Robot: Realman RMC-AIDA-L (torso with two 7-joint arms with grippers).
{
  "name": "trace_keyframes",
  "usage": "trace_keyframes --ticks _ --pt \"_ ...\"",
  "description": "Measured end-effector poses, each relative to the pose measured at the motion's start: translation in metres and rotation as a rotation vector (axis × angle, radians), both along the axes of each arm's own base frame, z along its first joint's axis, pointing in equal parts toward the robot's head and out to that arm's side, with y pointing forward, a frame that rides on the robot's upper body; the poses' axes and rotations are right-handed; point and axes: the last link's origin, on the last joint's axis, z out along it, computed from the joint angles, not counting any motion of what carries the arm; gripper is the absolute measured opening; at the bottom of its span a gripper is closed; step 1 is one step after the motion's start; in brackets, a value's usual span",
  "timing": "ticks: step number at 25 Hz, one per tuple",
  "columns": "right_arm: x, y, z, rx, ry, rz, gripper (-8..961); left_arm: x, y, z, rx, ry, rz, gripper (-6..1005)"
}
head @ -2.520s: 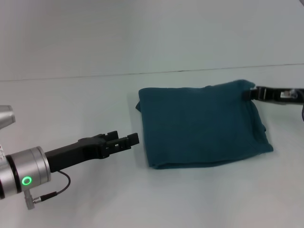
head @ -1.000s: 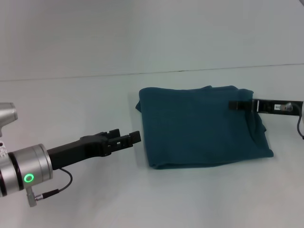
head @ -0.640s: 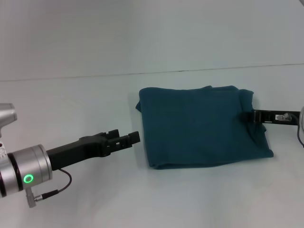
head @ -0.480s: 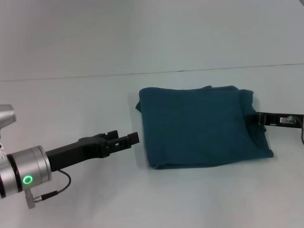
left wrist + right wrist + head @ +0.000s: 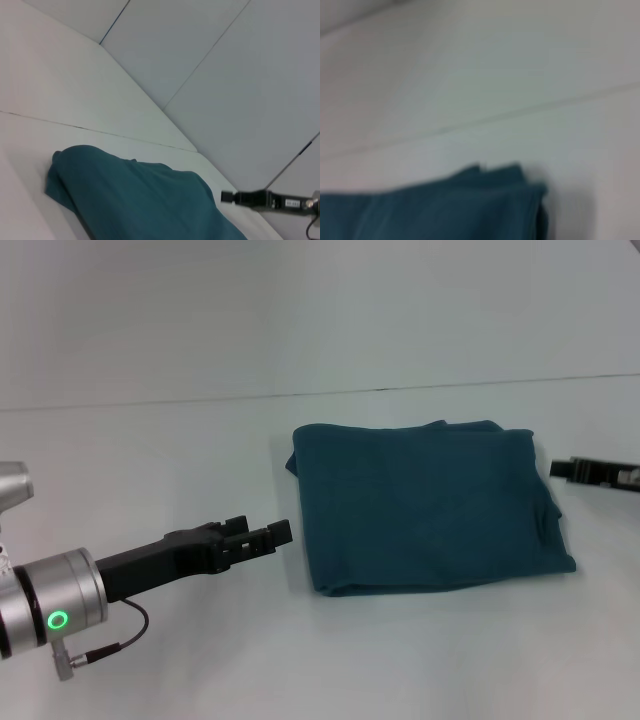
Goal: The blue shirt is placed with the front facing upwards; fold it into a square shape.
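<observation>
Already folded, shirt: the dark teal-blue soft cotton shirt (image 5: 430,505) lay as a compact, roughly square stack on the pale white table (image 5: 150,460), a little right of the middle, no lettering showing.
Shirt edges: the near and left borders looked straight; the right side carried a small ripple and layered edges, and the far right corner showed stacked plies in the right wrist view (image 5: 520,195).
Right gripper: the slim black right gripper (image 5: 565,469) hung just beside the shirt's right edge, apart from the cloth and holding nothing; its jaws were pressed together.
Left gripper: the black left gripper (image 5: 268,536) on its silver-cuffed arm hovered just off the shirt's left edge, not touching it; its fingers were wide open with nothing between them.
Step in hand: judged from the lie of the cloth, the folding seemed done and both arms stood off from it.
Next move: likely only a tidy of the rippled right edge, if any, or clearing both arms from the table without snagging the stack.
</observation>
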Motion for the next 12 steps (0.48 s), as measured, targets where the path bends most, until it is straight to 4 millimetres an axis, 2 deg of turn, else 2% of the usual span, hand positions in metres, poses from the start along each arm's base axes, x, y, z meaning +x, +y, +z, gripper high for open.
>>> trace_keyframes --ticks 6,12 --pt "-0.017 0.007 0.012 0.04 0.017 0.06 14 0.001 -0.001 -0.002 -0.009 -0.006 0.0 963" --pt "-0.034 0.015 -0.008 -0.047 -0.005 0.112 20 0.001 -0.002 -0.005 -0.023 -0.012 0.005 964"
